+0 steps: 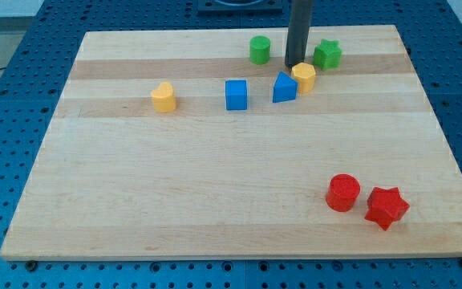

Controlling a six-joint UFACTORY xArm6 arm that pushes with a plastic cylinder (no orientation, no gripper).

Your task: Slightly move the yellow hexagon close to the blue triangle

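Observation:
The yellow hexagon [304, 77] sits near the view's top, right of centre, touching or almost touching the right side of the blue triangle [284, 87]. My tip [295, 64] is the lower end of a dark rod that comes down from the view's top edge. It stands just above and slightly left of the yellow hexagon, close to its upper edge, and above the blue triangle.
A blue cube [236, 94] lies left of the triangle. A yellow heart-like block [164, 97] is further left. A green cylinder [260, 50] and green star [326, 54] flank the rod. A red cylinder [343, 193] and red star [387, 207] sit at bottom right. The wooden board [215, 201] has blue pegboard around it.

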